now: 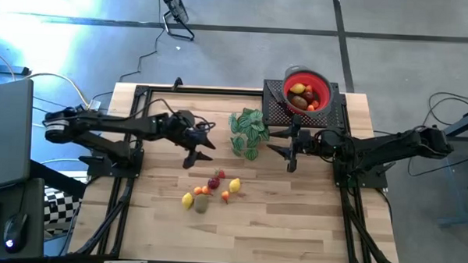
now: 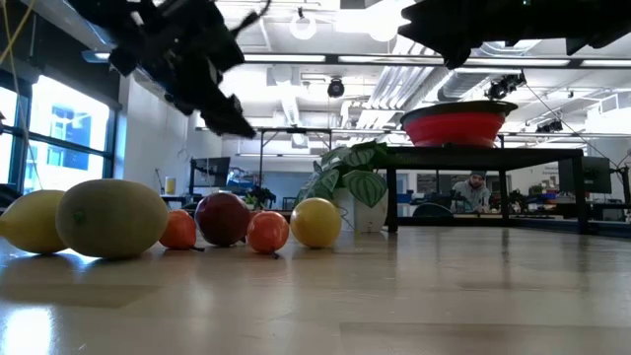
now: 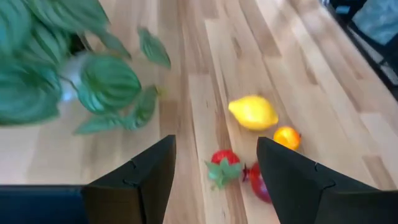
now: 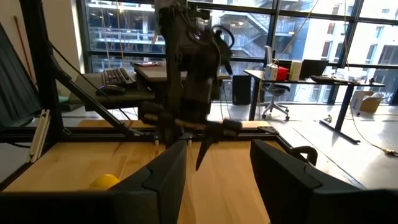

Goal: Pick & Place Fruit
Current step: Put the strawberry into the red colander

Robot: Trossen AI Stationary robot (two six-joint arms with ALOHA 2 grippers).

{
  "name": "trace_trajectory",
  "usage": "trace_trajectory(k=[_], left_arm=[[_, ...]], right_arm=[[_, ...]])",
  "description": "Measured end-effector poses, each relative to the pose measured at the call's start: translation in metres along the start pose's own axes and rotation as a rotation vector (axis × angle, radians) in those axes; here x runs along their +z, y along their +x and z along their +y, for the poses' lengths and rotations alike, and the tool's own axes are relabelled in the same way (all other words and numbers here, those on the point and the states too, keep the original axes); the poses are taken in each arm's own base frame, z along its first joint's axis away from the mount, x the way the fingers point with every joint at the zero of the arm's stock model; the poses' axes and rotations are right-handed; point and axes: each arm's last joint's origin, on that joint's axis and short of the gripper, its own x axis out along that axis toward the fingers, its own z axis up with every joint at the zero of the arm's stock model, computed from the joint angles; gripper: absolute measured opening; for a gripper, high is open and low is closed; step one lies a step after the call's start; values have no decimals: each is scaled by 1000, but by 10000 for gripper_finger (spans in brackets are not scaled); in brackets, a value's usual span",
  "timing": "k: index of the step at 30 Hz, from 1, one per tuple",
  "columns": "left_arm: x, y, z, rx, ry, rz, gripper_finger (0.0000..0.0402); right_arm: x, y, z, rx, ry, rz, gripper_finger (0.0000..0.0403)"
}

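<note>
Several small toy fruits (image 1: 211, 191) lie in a cluster on the wooden table, lemons, red and orange pieces and a brown-green one; the low view shows them in a row (image 2: 225, 219). More fruit sits in the red bowl (image 1: 321, 84) on the black rack. My left gripper (image 1: 200, 149) hovers open above the table, just on the far left of the cluster; its wrist view shows a lemon (image 3: 253, 112), a red strawberry-like piece (image 3: 222, 167) and an orange piece (image 3: 286, 137) beyond the fingers. My right gripper (image 1: 288, 153) is open, raised near the rack, touching nothing.
A green leafy plant sprig (image 1: 248, 130) stands between the two grippers, close to the right one. The black rack (image 1: 275, 108) with the bowl sits at the far right. Bare wood lies toward the near edge. A person sits in the room behind (image 2: 476, 190).
</note>
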Motion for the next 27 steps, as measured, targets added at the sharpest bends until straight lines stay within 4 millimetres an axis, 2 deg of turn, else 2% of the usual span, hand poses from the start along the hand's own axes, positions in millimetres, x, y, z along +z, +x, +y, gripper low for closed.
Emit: trace_trajectory(k=[7, 15, 27], left_arm=[[-13, 19, 5, -35, -35, 83, 217], [-25, 33, 10, -49, 24, 149, 206], [-37, 60, 1, -44, 84, 206, 194]], right_arm=[[0, 0, 0, -1, 0, -5, 171], [1, 0, 0, -1, -1, -12, 171], [2, 0, 0, -2, 0, -20, 171]])
